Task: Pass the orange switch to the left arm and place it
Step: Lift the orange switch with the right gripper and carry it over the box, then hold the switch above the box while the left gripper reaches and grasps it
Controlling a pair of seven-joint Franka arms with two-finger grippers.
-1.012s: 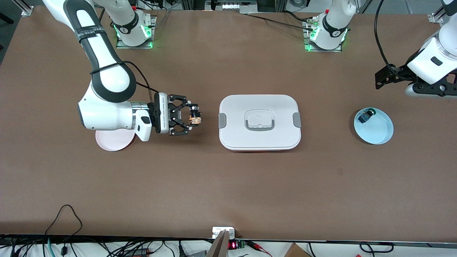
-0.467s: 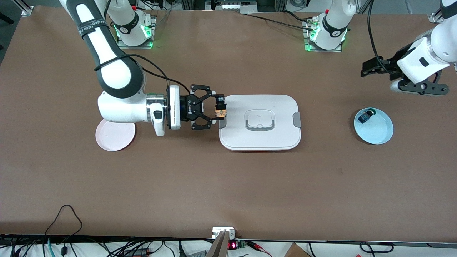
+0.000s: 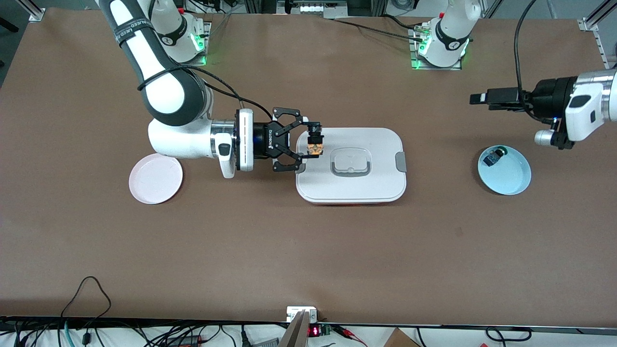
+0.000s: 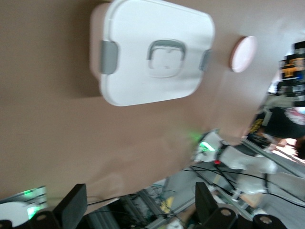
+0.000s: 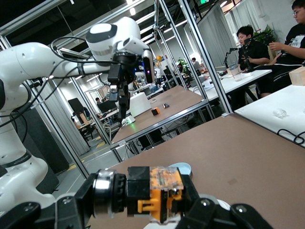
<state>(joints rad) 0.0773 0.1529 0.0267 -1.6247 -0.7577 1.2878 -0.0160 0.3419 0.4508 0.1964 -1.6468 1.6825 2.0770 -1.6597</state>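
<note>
Carry-to-handover step: right gripper [image 3: 308,142] clamped on the orange switch [image 3: 315,144], up over the box [image 3: 351,188] edge; left gripper [image 3: 482,99] waits with fingers spread above the table, next must meet it mid-air

White box [image 3: 351,190] with grey clips, orange-and-black switch [image 3: 315,144], pink plate [image 3: 155,178], pale blue plate [image 3: 508,179], brown table [image 3: 308,250].

The left arm [image 3: 590,103] runs off the front view's three o'clock edge. On the blue plate [image 3: 511,176], at eleven o'clock, a dark component [image 3: 492,157] is too small to identify.
</note>
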